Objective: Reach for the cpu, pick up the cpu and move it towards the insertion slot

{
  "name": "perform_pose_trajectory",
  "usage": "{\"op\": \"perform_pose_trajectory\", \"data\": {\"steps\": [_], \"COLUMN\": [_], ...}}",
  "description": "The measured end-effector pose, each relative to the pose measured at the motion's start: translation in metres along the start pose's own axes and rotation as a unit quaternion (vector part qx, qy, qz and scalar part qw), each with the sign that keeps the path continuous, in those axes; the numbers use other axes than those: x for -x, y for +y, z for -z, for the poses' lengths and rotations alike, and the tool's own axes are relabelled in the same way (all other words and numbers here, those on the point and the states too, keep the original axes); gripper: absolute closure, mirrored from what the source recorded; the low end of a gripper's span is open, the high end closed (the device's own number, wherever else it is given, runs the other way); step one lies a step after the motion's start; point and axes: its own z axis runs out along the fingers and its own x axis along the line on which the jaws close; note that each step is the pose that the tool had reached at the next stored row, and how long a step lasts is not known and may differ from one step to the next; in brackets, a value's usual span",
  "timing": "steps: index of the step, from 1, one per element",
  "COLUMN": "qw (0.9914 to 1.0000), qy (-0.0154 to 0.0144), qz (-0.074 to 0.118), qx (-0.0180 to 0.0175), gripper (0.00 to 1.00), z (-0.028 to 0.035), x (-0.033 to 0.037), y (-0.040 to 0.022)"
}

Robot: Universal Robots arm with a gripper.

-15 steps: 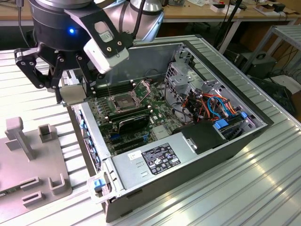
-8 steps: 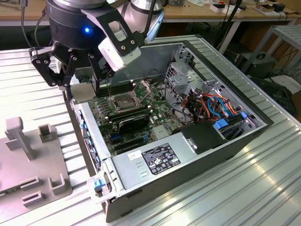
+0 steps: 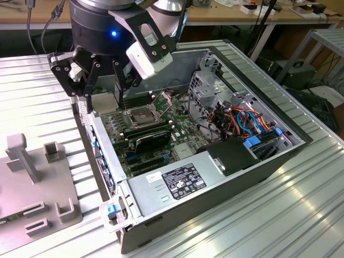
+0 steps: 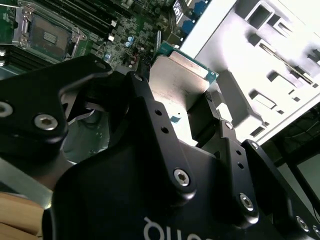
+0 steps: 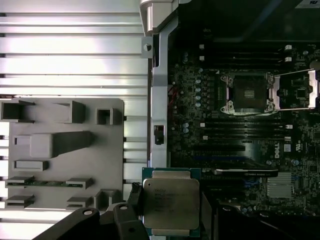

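My gripper (image 3: pixel 105 98) is shut on the cpu (image 3: pixel 104 103), a thin silver-grey square chip held above the open computer case's edge at the exterior view's left. In the first wrist view the cpu (image 5: pixel 171 202) shows its metal face on a green border, over the case wall. It also shows in the second wrist view, where the cpu (image 4: pixel 179 75) sits between the black fingers (image 4: pixel 150 107). The insertion slot (image 3: pixel 141 115) lies open on the motherboard, a short way from the chip towards the exterior view's right. Both wrist views show its silver frame around a dark centre: insertion slot (image 5: pixel 250 93), insertion slot (image 4: pixel 49 36).
A grey fixture plate (image 3: pixel 32 177) with raised blocks lies on the ribbed table beside the case (image 3: pixel 215 193). Inside the case are a black card (image 3: pixel 153 138), long memory slots, a power supply (image 3: pixel 177 180), a drive cage (image 3: pixel 212 88) and coloured cables (image 3: pixel 242 121).
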Motion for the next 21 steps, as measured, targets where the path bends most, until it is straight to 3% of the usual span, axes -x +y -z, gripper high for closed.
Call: {"op": "perform_pose_trajectory", "data": {"steps": [21], "qw": [1.00000], "qy": [0.0000], "qz": [0.000], "qx": [0.0000], "gripper": [0.45], "z": [0.0011], "x": [0.0381], "y": [-0.0004]}}
